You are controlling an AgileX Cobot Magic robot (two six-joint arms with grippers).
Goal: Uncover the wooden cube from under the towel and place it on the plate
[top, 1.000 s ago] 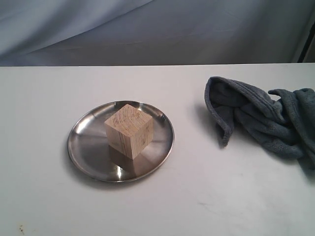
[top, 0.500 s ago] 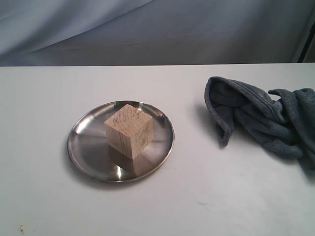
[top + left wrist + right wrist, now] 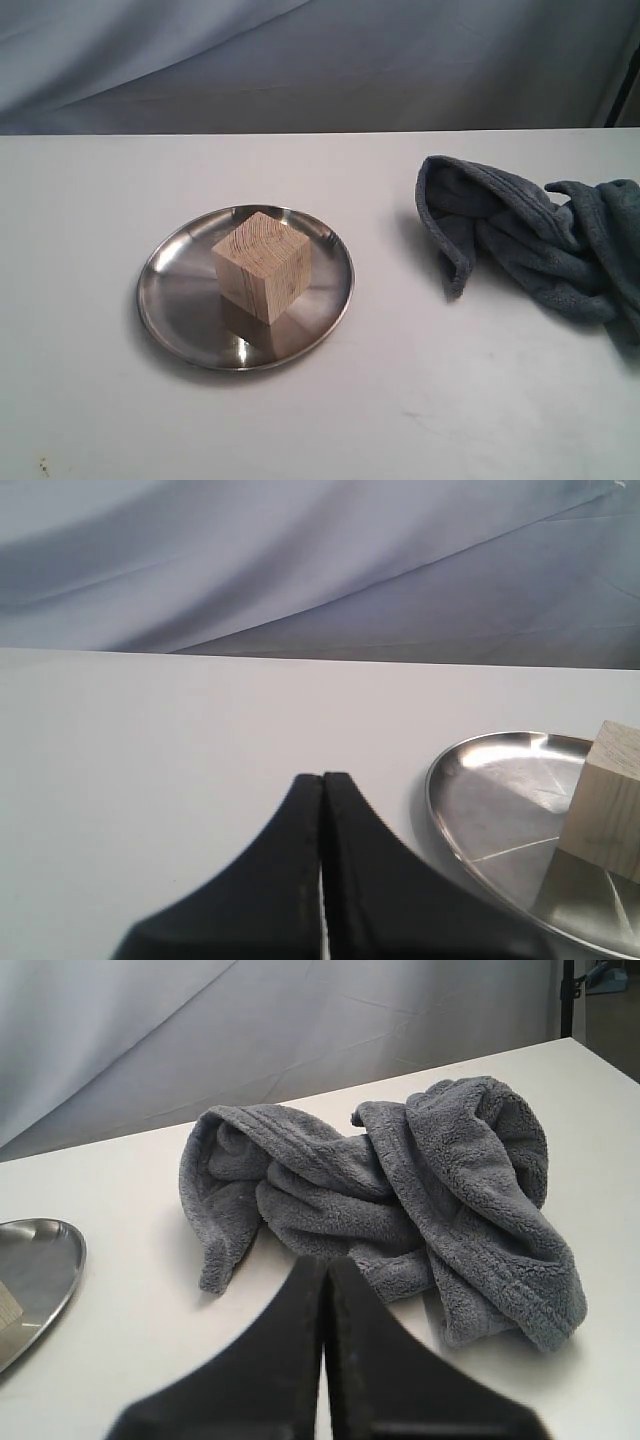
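One wooden cube (image 3: pixel 262 265), one plate (image 3: pixel 175 300), one towel (image 3: pixel 530 245)

Grainy wood cube (image 3: pixel 262 265); shiny steel plate (image 3: pixel 175 300) (brushed); fluffy fleece towel (image 3: pixel 540 245)

Soft, dim light; small glare glints on the plate (image 3: pixel 172 292).

Staged test bench, likely a robotics lab.
Bare white table (image 3: pixel 500 400), nothing homely around it; draped grey-blue backdrop cloth (image 3: pixel 300 60) hung directly behind the table, dark stand pole (image 3: pixel 567 1000) past the table's far right corner.
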